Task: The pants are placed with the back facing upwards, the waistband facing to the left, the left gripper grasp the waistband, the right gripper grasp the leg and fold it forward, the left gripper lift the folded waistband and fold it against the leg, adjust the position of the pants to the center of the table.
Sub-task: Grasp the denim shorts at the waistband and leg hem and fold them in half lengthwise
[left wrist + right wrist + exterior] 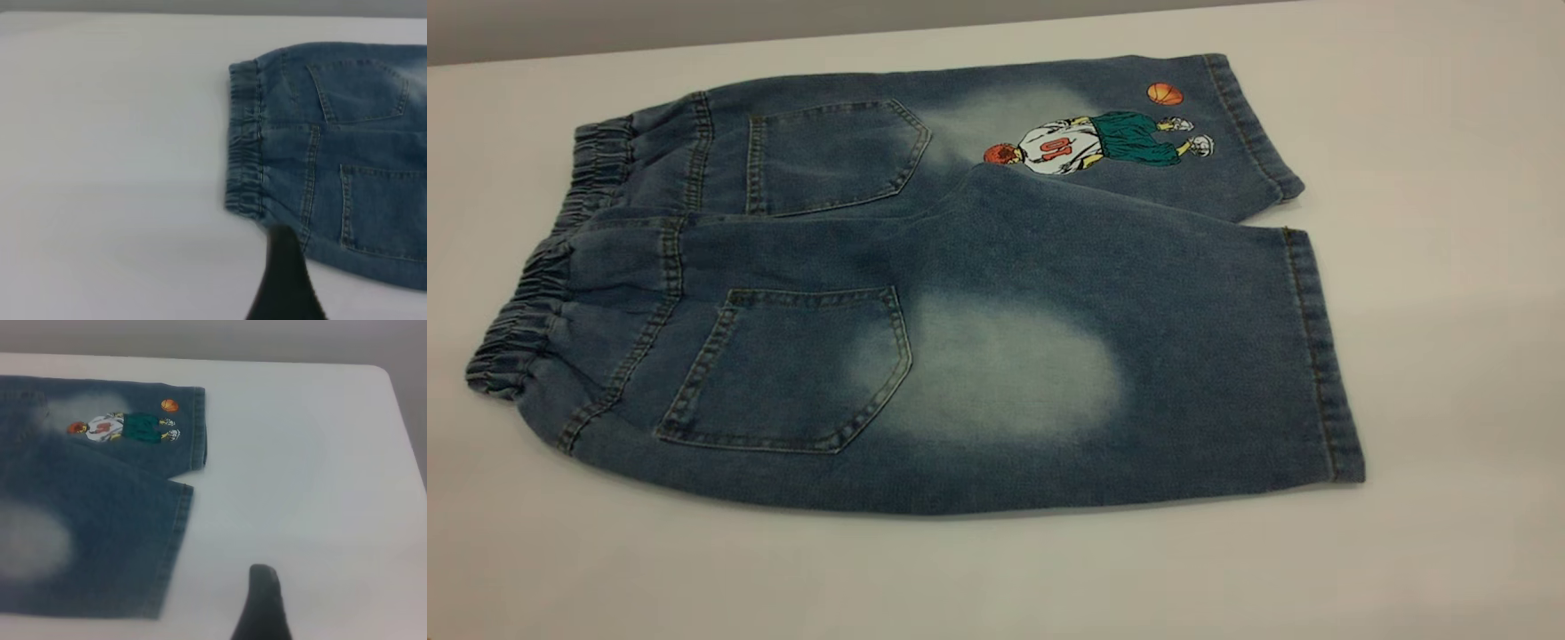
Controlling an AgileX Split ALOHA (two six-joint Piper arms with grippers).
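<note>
Blue denim knee-length shorts (925, 293) lie flat and unfolded on the wide white table (1449, 267), back side up, 2 patch pockets showing. The gathered elastic waistband (543, 276) faces the table's left side. The plain leg with the pale faded oval (1138, 364) lies nearest the camera. The black left gripper (285, 280) hangs just off the waistband, the black right gripper (263, 603) near the leg hems; only 1 dark finger of each shows, so I cannot tell whether either claw is spread.
</note>
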